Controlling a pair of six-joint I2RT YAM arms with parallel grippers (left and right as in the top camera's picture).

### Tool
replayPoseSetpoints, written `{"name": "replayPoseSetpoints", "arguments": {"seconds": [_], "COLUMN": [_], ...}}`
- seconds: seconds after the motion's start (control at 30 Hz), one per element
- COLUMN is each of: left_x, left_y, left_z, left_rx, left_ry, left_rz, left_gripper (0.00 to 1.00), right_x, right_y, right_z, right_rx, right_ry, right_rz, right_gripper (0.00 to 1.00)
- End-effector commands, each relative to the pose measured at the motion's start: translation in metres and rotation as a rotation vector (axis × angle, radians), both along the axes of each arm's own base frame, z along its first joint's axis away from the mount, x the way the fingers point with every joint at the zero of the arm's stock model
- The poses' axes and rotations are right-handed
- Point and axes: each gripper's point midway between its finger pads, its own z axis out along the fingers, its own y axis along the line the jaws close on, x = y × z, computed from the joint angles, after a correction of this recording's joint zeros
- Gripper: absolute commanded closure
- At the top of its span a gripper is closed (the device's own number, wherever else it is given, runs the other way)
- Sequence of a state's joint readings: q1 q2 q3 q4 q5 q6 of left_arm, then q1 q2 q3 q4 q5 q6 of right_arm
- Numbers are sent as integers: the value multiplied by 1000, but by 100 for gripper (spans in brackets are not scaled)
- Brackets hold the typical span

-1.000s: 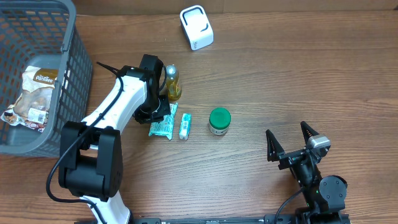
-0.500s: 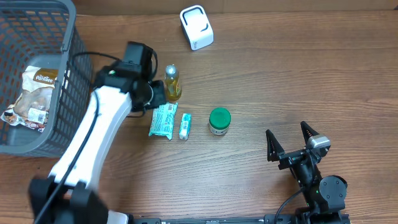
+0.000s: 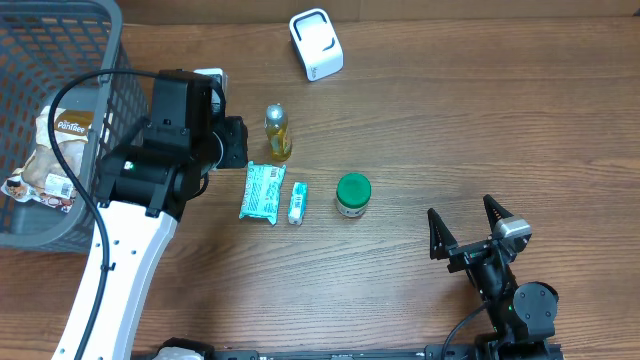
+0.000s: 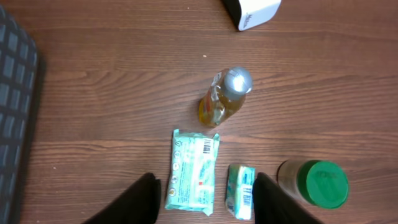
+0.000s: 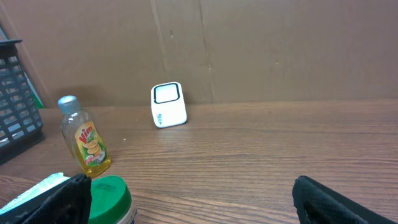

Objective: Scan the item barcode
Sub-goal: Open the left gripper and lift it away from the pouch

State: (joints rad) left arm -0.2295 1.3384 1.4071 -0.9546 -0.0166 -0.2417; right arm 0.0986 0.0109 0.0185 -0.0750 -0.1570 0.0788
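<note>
- The flat teal plastic packet [image 3: 262, 192] lies on the brown wooden table [image 3: 450, 120], its barcode facing up in the left wrist view [image 4: 193, 169].
- Just beside it, on the side toward the right arm, lies a smaller teal packet [image 3: 297, 202], also with a barcode on its upper face [image 4: 240, 190]; the two are close, but there is a narrow strip of table between them.
- A small clear bottle of yellow liquid with a silver cap [image 3: 277, 133] stands upright just beyond the flat packet, on the far side from the robot.
- A short jar with a round green lid [image 3: 352, 194] stands upright near the smaller packet, further toward the right arm.
- The white box-shaped barcode scanner [image 3: 316, 44] sits near the far edge of the table, well apart from the group of items.
- The left gripper [image 4: 205, 177] hangs above the two packets with its fingers partly spread; it holds nothing and touches no item.
- The right gripper [image 3: 466, 225] is held up above the near right of the table, well apart from the items, with its jaws spread wide and empty.
- A dark grey plastic mesh basket [image 3: 110, 130] stands at the far left and holds a brown-and-white snack bag [image 3: 60, 150].
</note>
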Motion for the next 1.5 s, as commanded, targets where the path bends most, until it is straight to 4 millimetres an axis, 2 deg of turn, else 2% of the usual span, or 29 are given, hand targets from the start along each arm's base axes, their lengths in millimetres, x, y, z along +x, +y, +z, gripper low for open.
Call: {"name": "replayPoseSetpoints", "arguments": {"seconds": [0.0, 0.07, 0.23, 0.33, 0.4, 0.57, 0.73, 1.2, 1.33, 1.47], "left_x": [0, -1, -1, -2, -2, -2, -1, -2, 0, 3], "left_y": [2, 2, 1, 2, 1, 2, 6, 5, 4, 6], "left_z": [10, 10, 10, 9, 9, 9, 9, 9, 25, 64], "left_rx": [49, 50, 75, 82, 82, 83, 105, 139, 148, 160], "left_ry": [-34, -33, -37, -32, -32, -32, -35, -41, -77, -157], "left_rz": [-41, -41, -77, -84, -84, -84, -68, -125, -140, -153], "left_gripper": [49, 46, 25, 18, 7, 10, 0, 0, 0, 0], "right_x": [1, 1, 1, 1, 1, 1, 1, 1, 1, 1], "right_y": [-2, -2, -2, -2, -2, -2, -2, -2, -2, -2], "right_z": [-2, -2, -2, -2, -2, -2, -2, -2, -2, -2], "right_rx": [-1, -1, -1, -1, -1, -1, -1, -1, -1, -1], "right_ry": [-3, -3, -3, -3, -3, -3, -3, -3, -3, -3], "right_rz": [-10, -10, -10, -10, -10, -11, -10, -10, -11, -10], "right_gripper": [0, 0, 0, 0, 0, 0, 0, 0, 0, 0]}}
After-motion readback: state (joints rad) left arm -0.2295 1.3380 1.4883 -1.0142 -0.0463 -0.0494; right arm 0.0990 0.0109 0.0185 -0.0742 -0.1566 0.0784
